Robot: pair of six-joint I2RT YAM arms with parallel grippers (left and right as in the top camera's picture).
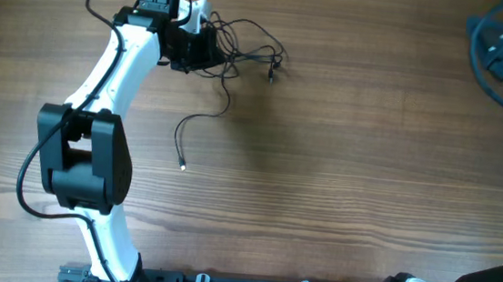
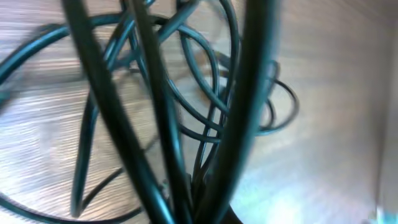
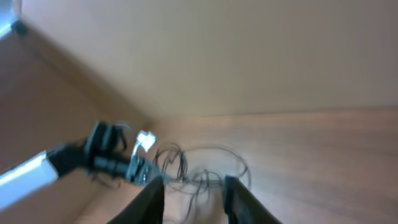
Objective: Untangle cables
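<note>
Overhead, you have the left gripper point(image 1: 197, 50) near the top of the table point(image 1: 338, 194), a little left of centre, clamped on the cables point(image 1: 246, 42); their tangle spreads just to its right, and one strand trails back toward the arm bases, ending in a silver-tipped plug point(image 1: 183, 165). Your left wrist view shows the cords bunching together close to the lens. Your right gripper point(image 3: 193, 183) hangs well apart from the tangle, fingers spread.

- Smooth wood with fine grain and a soft matt sheen: table point(image 1: 368, 169).
- Black, smooth, slightly glossy plastic sheath: cables point(image 1: 232, 53), at 12 o'clock.
- Glossy white plastic shell, matt black joints: left arm point(image 1: 121, 66), at 9 o'clock.
</note>
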